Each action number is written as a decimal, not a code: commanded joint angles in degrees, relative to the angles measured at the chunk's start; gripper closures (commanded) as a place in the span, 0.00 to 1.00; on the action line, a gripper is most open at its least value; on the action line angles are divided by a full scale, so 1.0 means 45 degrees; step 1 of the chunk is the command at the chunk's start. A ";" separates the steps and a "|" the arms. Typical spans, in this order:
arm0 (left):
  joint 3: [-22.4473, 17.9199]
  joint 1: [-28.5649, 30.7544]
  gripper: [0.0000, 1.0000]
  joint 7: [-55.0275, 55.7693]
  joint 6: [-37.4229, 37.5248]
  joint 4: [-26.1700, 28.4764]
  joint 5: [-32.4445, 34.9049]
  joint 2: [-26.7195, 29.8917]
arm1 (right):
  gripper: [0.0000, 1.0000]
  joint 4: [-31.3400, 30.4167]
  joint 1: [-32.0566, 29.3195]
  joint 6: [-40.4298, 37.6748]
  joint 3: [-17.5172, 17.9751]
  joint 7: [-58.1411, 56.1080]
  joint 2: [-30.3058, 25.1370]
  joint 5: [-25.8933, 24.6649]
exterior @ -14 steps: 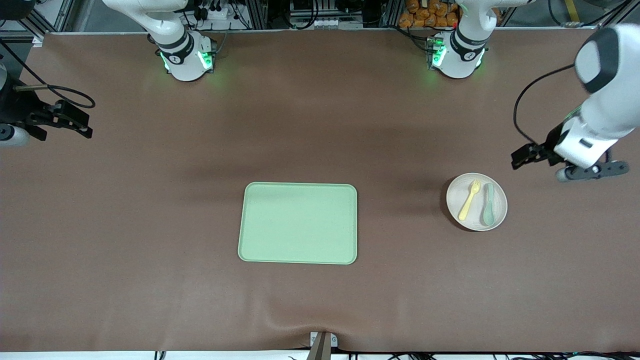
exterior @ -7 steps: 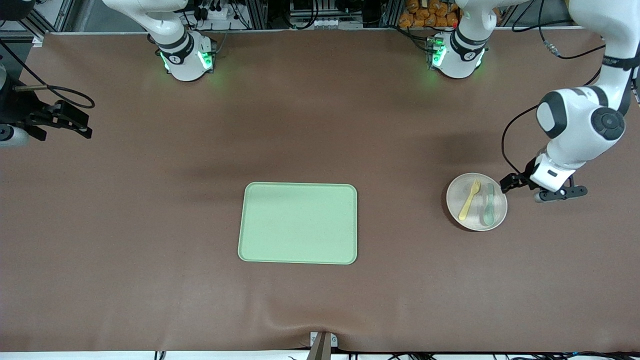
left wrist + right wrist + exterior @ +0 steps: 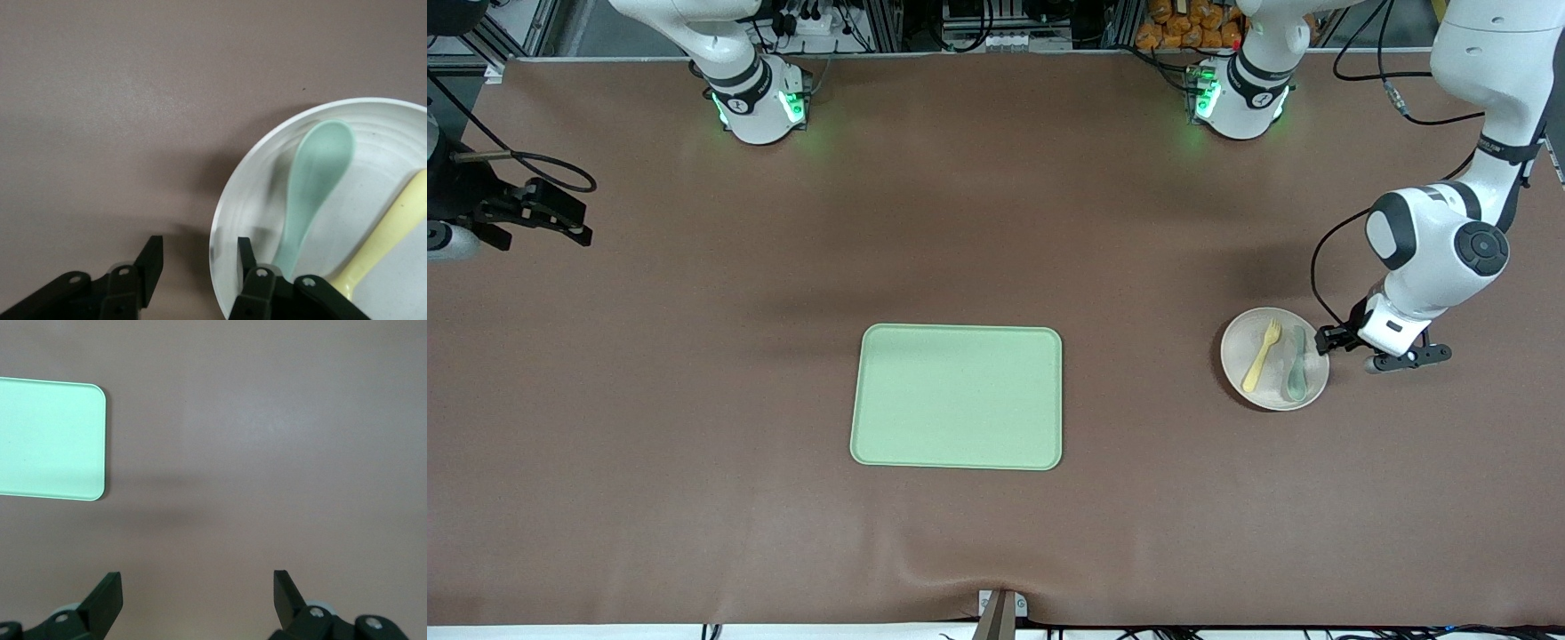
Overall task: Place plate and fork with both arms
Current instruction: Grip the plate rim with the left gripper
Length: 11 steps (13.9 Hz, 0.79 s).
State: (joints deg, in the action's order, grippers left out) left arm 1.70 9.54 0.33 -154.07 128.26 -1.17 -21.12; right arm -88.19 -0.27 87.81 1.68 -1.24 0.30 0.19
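Fork (image 3: 1261,356) lies lengthwise on plate (image 3: 1249,373) — tines toward the bases — left gripper (image 3: 197,257) spread astride its rim, right gripper (image 3: 197,593) waiting, spread.

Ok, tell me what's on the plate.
The fork and a green spoon lie side by side on the plate. In the left wrist view, the left gripper hides part of the spoon's handle and the fork's tines end.

Robotics lab, test-bench setup. 2 white arms (image 3: 1440,240) bolted down at green-lit bases (image 3: 760,105) along a wide table (image 3: 694,373) under a brown mat. Aluminium framing (image 3: 516,31), loose cables (image 3: 1360,36) and a power strip (image 3: 818,20) crowd its edge past the bases.
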 commanded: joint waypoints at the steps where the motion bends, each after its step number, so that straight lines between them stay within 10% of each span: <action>1: 0.0149 0.0125 0.53 -0.0328 -0.0254 -0.0182 -0.0384 -0.0345 | 0.00 0.0066 0.0002 -0.0040 -0.0041 0.0138 -0.0027 0.0173; 7: 0.0363 0.0106 1.00 -0.0328 -0.0293 -0.0319 -0.1010 -0.0639 | 0.00 0.0086 0.0021 -0.0021 -0.0040 0.0138 -0.0027 0.0173; 11: 0.0772 0.0106 1.00 -0.0347 -0.0293 -0.0358 -0.1088 -0.0484 | 0.00 0.0067 0.0002 -0.0040 -0.0040 0.0138 -0.0027 0.0173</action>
State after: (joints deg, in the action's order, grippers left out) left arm 3.51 9.59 0.15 -154.76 127.27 -4.58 -22.92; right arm -88.19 -0.27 87.81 1.66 -1.24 0.30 0.22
